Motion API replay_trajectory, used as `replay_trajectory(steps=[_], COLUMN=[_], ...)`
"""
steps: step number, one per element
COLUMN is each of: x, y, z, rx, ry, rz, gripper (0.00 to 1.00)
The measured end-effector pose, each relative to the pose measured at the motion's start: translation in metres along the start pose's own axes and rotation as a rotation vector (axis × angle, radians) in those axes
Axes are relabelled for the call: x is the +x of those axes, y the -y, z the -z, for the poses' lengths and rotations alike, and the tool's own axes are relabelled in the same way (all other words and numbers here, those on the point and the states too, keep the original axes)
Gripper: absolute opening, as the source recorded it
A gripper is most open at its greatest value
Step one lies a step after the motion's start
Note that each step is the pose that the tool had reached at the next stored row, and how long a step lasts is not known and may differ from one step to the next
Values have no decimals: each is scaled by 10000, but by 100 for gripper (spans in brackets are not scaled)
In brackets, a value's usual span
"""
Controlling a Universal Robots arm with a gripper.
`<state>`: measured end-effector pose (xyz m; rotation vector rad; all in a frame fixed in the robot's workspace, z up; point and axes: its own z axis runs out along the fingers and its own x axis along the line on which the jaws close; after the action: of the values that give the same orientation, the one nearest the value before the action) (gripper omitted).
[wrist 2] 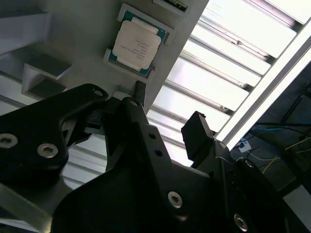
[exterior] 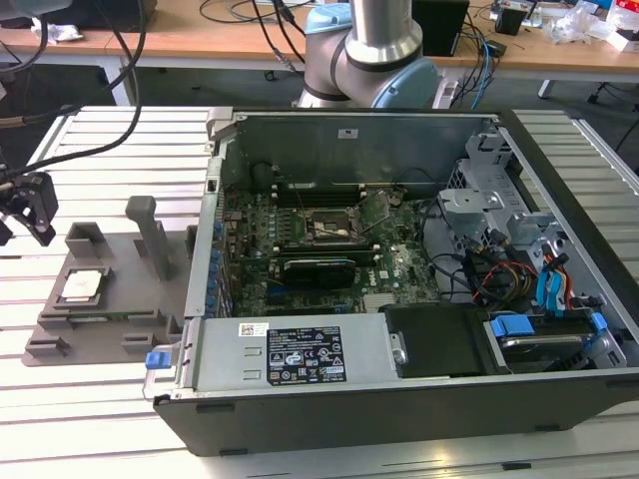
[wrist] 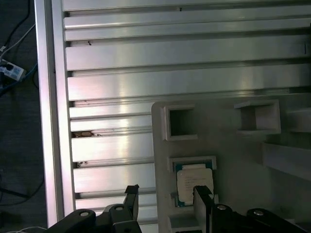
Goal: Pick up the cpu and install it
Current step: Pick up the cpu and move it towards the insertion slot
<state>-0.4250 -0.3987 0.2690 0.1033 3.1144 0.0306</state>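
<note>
1 claw [exterior: 28,222]: at the exterior view's far left, above the desk [exterior: 110,130]; in both wrist views its 2 fingers [wrist: 132,194] stand wide apart with nothing between them.
Tray [exterior: 110,319]: gray, flat on the slatted desk, to the right of the claw and just beside the case.
Cpu [exterior: 82,286]: lies flat in a square recess of the tray, silvery top up, apart from the claw.
Case [exterior: 300,354]: open computer case across the exterior view's middle and right, its inside facing up.
Socket [exterior: 324,230]: black frame on the green board inside the case, well apart from the cpu.
Arm [exterior: 371,45]: gray and light-blue joint behind the case.
</note>
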Motion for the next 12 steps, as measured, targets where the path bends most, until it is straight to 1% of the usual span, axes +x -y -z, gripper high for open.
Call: replay_trajectory(steps=[3, 4, 7, 8, 9, 11, 12], x=[-7, -24, -91, -147, -178, -202, -225], y=[-1, -1, -6, -9, -11, -12, -14], z=[-24, -28, -34, -41, -47, -61, -70], rx=[1, 0, 0, 0, 1, 1, 0], ry=[0, 0, 0, 0, -1, 0, 0], rz=[-2, 1, 0, 0, 0, 0, 0], gripper=[57, 57, 57, 57, 57, 57, 57])
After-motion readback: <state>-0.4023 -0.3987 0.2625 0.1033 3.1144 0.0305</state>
